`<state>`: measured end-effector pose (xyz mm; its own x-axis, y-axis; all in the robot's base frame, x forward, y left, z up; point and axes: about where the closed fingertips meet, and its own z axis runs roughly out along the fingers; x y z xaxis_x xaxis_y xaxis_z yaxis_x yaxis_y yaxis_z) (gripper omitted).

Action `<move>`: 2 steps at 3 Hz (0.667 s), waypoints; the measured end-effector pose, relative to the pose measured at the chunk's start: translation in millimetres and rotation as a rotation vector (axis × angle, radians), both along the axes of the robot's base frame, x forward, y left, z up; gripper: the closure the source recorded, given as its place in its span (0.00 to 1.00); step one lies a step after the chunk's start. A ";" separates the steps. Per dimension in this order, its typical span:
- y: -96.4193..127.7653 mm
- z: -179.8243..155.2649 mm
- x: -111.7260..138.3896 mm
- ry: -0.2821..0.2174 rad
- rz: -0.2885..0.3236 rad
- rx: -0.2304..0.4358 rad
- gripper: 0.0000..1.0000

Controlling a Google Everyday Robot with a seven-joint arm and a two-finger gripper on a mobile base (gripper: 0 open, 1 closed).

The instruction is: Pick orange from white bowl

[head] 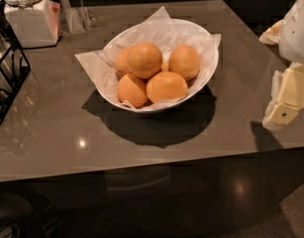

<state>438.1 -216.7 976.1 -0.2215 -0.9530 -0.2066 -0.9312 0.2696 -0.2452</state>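
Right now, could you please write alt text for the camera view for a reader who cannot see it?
A white bowl lined with crinkled paper holds five oranges on a grey table, the roundest orange on top. The robot's gripper hangs at the right edge, apart from the bowl. A white lidded jar stands far left.

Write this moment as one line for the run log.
phase: pre-grasp | gripper: right of white bowl, apart | orange: in bowl, on top, ungrasped
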 end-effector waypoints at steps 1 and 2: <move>0.2 0.1 0.1 0.000 0.000 0.000 0.00; 7.7 4.3 6.4 -0.017 0.010 0.022 0.00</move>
